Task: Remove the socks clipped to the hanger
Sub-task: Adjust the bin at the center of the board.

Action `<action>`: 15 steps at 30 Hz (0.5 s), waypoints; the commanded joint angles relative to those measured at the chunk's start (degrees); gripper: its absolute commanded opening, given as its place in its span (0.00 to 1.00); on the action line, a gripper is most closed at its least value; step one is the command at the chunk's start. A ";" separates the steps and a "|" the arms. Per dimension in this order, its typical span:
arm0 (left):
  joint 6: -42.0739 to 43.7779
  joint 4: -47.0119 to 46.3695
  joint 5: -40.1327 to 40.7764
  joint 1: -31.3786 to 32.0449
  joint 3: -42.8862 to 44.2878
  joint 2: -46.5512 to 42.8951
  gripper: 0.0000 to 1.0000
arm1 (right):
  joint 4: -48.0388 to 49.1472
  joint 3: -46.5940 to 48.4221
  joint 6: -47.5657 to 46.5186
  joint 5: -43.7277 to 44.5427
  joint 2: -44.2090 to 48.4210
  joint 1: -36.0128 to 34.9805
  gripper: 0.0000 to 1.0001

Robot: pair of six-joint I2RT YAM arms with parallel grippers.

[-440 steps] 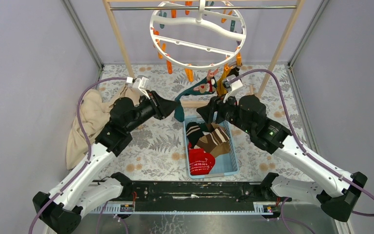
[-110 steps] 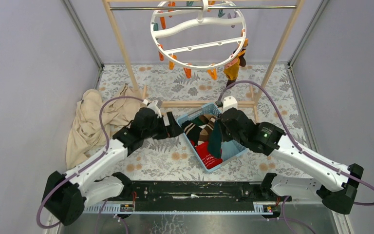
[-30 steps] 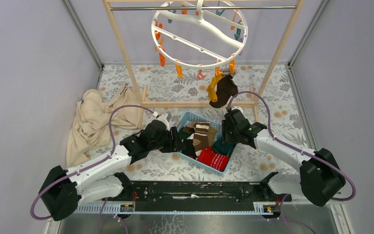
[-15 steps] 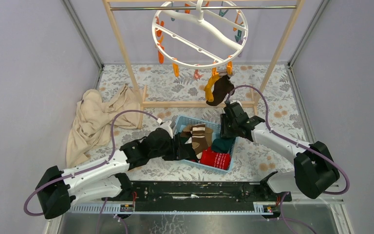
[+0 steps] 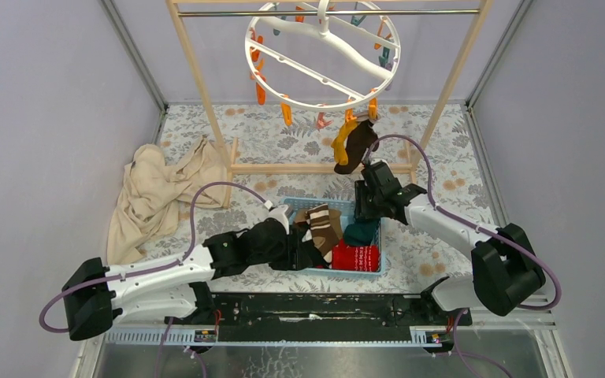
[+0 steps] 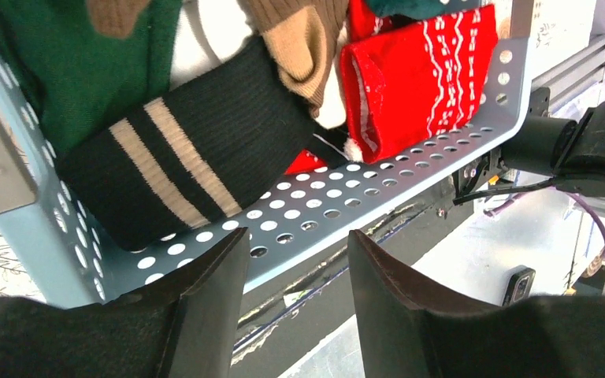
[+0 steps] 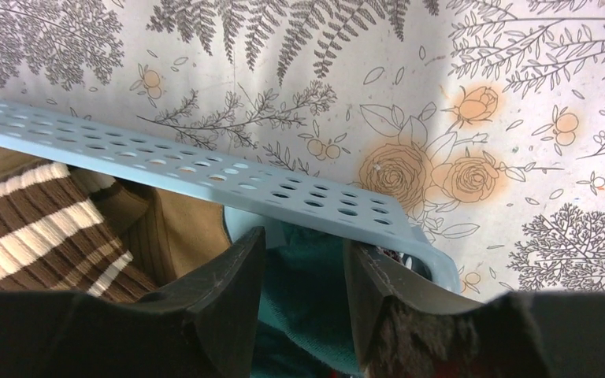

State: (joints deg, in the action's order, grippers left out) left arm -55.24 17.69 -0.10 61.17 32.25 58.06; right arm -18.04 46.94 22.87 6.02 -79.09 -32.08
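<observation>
While two socks (image 5: 360,146) hang clipped under the hanger's (image 5: 322,53) lower-right rim, left tool (image 6: 298,240) and right tool (image 7: 303,244) gape empty by the basket (image 7: 154,169); right should rise, pinch one high, pull straight down.

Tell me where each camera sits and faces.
Top external: above, behind the robot, looking down on hanger and basket; left arm and right arm show.
Left wrist: on the left arm, facing basket wall and black striped sock; left hand shows.
Right wrist: on the right arm, looking down at basket corner and teal sock; right hand shows.
Shared: basket in all three.
</observation>
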 commanded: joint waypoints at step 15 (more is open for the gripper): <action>9.19 13.46 3.74 1.94 20.77 2.93 0.81 | -12.34 11.01 -2.25 -3.52 16.70 0.80 0.75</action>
State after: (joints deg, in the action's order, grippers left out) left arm -49.39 28.40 4.03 62.65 49.89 60.55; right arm -25.61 51.90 22.20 3.51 -66.15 -31.70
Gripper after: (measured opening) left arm 0.796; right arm 0.707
